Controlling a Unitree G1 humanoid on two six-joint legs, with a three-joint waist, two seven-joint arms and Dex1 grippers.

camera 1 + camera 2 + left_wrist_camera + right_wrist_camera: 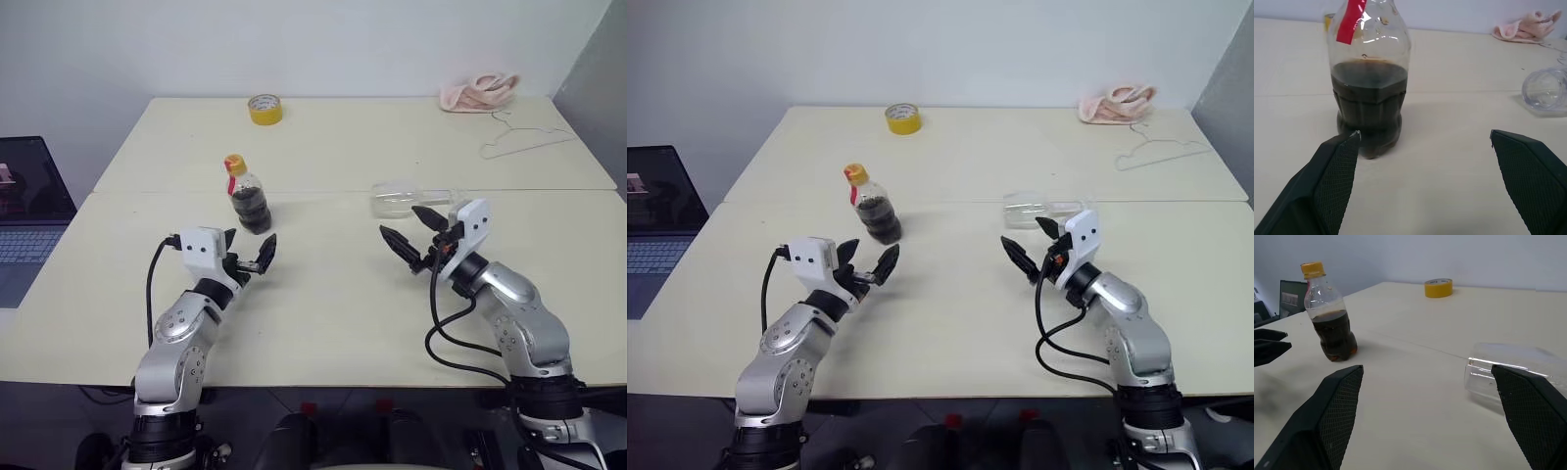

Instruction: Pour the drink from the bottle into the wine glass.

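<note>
Nothing of the pour itself is done yet, judging by how things lie. The bottle (247, 195) stands upright on the cream table (323, 313), its yellow-orange cap (235, 164) on and the dark drink (1370, 105) filling roughly the lower half. The left gripper (251, 252) sits just short of the bottle on the robot's side, pointing at it, fingers spread wide and gripping nothing — in the left wrist view the bottle stands a little past the two black fingers (1334, 178), nearer one than the other, and is not yet between them. The wine glass (409, 200) appears to lie on its side on the table rather than standing; it looks clear and empty, though its stem and foot are hard to make out. The right gripper (411, 231) hovers just beside it on the near side, jaws released as well, holding nothing. So the whole job seems to remain: the glass likely has to be set upright, the bottle grasped and its cap dealt with, then the bottle tipped over the bowl. Farther back on the table are a yellow tape roll (265, 108), a pink cloth (478, 91) and a wire hanger (524, 140), all well apart from the work; a laptop (27, 211) sits off to the left.
</note>
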